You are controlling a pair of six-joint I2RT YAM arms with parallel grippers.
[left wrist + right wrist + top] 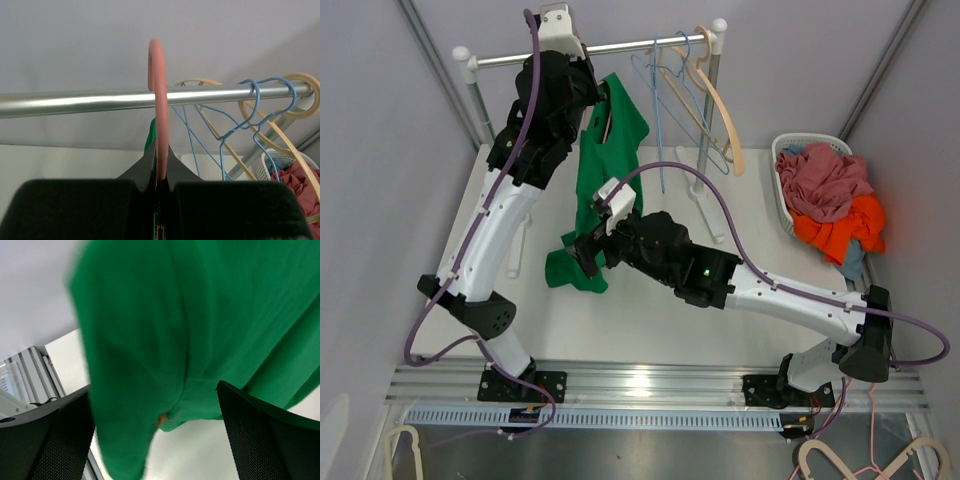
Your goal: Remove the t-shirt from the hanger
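The left gripper (160,170) is closed tight on the neck of the pink plastic hanger (159,85), whose hook crosses the shiny metal rail (75,101). The green t-shirt (603,170) hangs below, its lower end reaching the white table (650,330). The right gripper (156,427) stands wide around the lower cloth and seems not to pinch it.

The rail (620,48) is set across the back of the table (650,320). The hanger (159,100) is hooked over it towards the left, its neck pinched in the left gripper (160,182), with the t-shirt (605,170) hung below. The right gripper (155,412) is placed at the shirt's lower part, with cloth between its parted fingers. Spare hangers (695,100) are hung further right on the rail. A basket (782,185) holding clothes (830,200) is set at the right edge.
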